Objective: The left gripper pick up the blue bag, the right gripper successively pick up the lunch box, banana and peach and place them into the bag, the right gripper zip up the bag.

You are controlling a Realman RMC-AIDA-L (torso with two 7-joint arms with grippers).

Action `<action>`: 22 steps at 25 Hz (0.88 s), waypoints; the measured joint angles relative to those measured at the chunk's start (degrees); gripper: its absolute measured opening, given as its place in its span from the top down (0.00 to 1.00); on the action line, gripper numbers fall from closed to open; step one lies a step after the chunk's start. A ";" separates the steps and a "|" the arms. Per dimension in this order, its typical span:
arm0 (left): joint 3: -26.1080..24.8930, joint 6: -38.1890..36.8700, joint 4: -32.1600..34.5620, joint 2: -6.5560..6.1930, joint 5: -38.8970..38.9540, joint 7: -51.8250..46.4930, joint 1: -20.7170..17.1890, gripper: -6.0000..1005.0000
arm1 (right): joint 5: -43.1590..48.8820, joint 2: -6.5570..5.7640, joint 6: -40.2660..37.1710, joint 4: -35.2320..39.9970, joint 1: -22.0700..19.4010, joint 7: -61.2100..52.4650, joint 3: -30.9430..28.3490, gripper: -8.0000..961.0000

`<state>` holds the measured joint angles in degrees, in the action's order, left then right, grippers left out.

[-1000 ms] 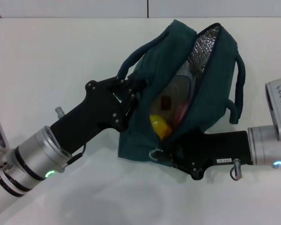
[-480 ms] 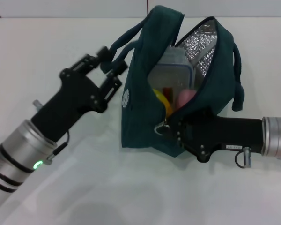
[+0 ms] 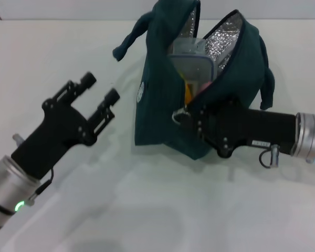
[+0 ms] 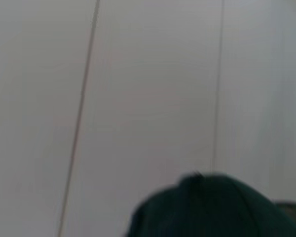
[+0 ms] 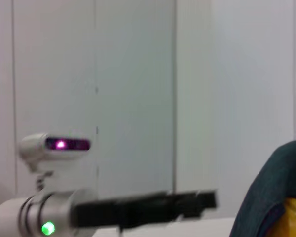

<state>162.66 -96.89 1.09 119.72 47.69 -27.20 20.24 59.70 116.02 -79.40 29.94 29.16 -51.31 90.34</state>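
The blue bag [image 3: 163, 105] stands upright and unzipped on the white table [image 3: 147, 210], a small round logo on its side, unreadable. The right gripper [image 3: 186, 116] pinches its zipper pull; the left gripper [image 3: 97, 89] hangs open beside it, apart.

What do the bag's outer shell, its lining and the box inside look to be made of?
Blue bag: soft woven fabric, matte, folds and sags. Lining: silvery quilted foil, likely thermal insulation, glinting. Lunch box: translucent plastic, seemingly rigid, with a clear rim.
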 joint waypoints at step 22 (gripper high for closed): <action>0.11 8.94 -2.20 0.06 -13.68 -5.92 6.88 0.41 | -1.42 0.17 0.95 -0.86 0.54 -0.93 0.52 0.98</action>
<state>162.77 -87.94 -1.12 119.77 34.01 -33.11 27.12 58.28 116.19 -78.45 29.09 29.70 -52.24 90.87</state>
